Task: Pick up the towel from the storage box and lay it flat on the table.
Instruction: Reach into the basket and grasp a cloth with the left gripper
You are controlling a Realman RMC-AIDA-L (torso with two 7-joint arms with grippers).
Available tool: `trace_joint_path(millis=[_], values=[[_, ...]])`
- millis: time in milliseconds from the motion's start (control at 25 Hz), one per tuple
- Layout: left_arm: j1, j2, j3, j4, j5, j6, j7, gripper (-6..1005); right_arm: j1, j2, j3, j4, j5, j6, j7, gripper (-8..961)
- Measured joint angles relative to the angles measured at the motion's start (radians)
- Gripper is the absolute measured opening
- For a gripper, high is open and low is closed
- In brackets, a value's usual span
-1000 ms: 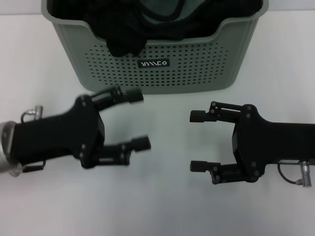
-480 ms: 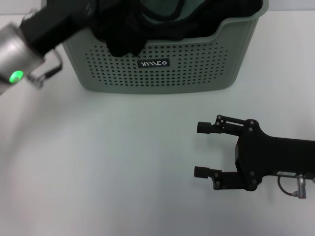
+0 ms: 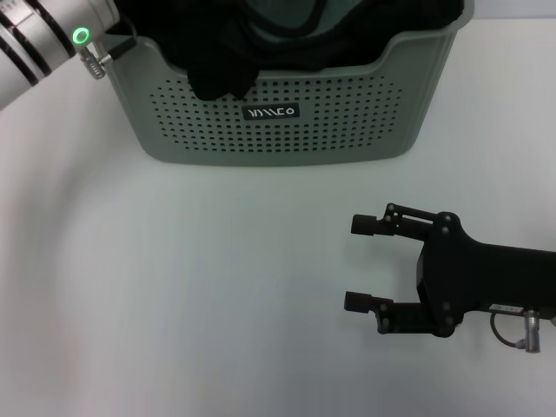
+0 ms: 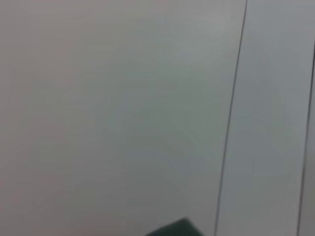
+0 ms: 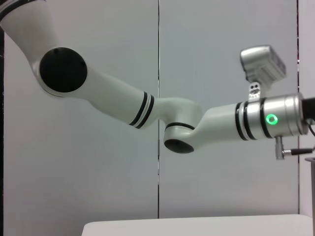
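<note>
The storage box (image 3: 278,139) stands at the far middle of the white table (image 3: 174,287), its dark label (image 3: 272,112) facing me. Inside it a patch of the grey-green towel (image 3: 278,17) with a black stitched border shows at the top edge of the head view, amid a plain black cloth (image 3: 217,61) that hangs over the dipped front rim. My left arm's silver wrist (image 3: 52,26) with a green light is above the box's left corner; its gripper is out of view. My right gripper (image 3: 358,263) is open and empty over the table, in front of the box's right side.
The right wrist view shows my left arm (image 5: 197,128) raised against a grey wall, with the table edge (image 5: 197,227) below. The left wrist view shows only the wall and a dark green sliver (image 4: 172,230) that I cannot identify.
My left arm has swung from the table in front of the box up to its left corner, taking its gripper out of view. The right gripper has shifted slightly back to the right.
</note>
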Motion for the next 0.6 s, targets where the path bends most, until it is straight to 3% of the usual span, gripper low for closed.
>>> trace_joint_path(millis=[320,360,600], values=[[0.030,-0.003,0.187,0.117,-0.026,-0.200,0.031,846,0.017,0.000,0.000,0.006,0.001,-0.010,-0.005,775],[0.030,-0.003,0.248,0.135,-0.057,-0.272,0.059,842,0.018,0.000,0.000,0.008,0.001,-0.010,-0.005,775],[0.043,-0.003,0.336,0.175,-0.084,-0.354,0.118,824,0.019,0.000,0.005,0.008,0.002,-0.009,-0.006,774]])
